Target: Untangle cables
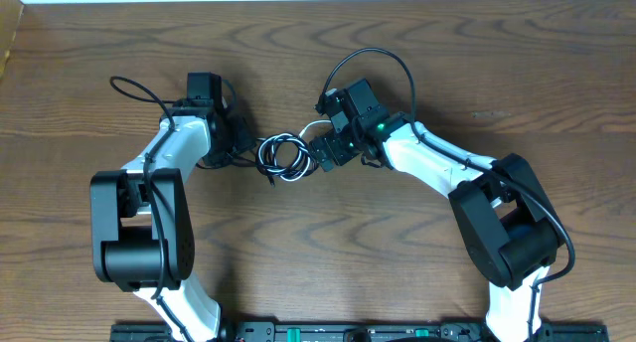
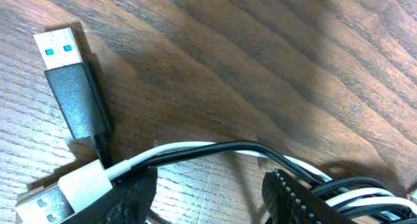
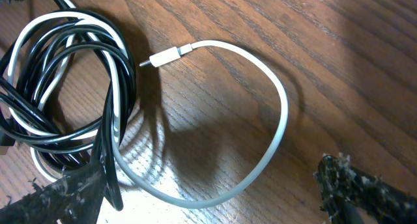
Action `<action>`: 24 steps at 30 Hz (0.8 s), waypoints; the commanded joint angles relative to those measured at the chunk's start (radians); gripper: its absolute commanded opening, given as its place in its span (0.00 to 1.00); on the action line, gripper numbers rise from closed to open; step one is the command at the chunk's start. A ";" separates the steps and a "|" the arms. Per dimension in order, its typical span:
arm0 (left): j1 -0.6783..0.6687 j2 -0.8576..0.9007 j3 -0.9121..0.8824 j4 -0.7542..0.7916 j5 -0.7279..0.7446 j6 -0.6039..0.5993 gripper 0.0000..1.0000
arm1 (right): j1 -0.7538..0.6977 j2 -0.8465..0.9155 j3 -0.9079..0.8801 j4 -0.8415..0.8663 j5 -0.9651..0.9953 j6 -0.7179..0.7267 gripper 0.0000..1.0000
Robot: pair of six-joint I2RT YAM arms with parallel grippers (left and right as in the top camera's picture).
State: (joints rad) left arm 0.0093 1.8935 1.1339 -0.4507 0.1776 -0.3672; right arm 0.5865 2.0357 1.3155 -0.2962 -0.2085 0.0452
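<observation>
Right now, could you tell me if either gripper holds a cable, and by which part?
Right gripper: open, holding nothing. Left gripper: the cables cross between its fingers near the plugs, but a grip cannot be confirmed.

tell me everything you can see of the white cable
The white cable is thin, smooth, rubbery-looking. Its small plug lies flat on the wooden table; the cord sweeps a wide open loop, then weaves into the coiled black cables, touching them. Its white USB plug lies beside the left claw.
</observation>
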 commanded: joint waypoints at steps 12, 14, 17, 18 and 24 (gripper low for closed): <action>-0.017 0.037 -0.018 -0.011 0.024 -0.081 0.98 | 0.004 0.013 -0.003 0.002 0.002 0.002 0.99; -0.017 0.037 -0.018 -0.011 0.024 -0.080 0.98 | 0.004 0.013 -0.003 0.002 0.001 0.002 0.99; -0.017 0.037 -0.018 -0.012 0.024 -0.080 1.00 | 0.004 0.013 -0.003 0.002 0.001 0.002 0.99; -0.017 0.037 -0.018 -0.011 0.024 -0.080 0.99 | 0.004 0.013 -0.003 0.002 0.001 0.002 0.99; -0.017 0.037 -0.018 -0.011 0.024 -0.080 0.99 | 0.004 0.013 -0.003 0.005 0.001 0.002 0.99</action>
State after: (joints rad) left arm -0.0113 1.8885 1.1442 -0.4408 0.1967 -0.4229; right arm 0.5865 2.0357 1.3155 -0.2939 -0.2085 0.0452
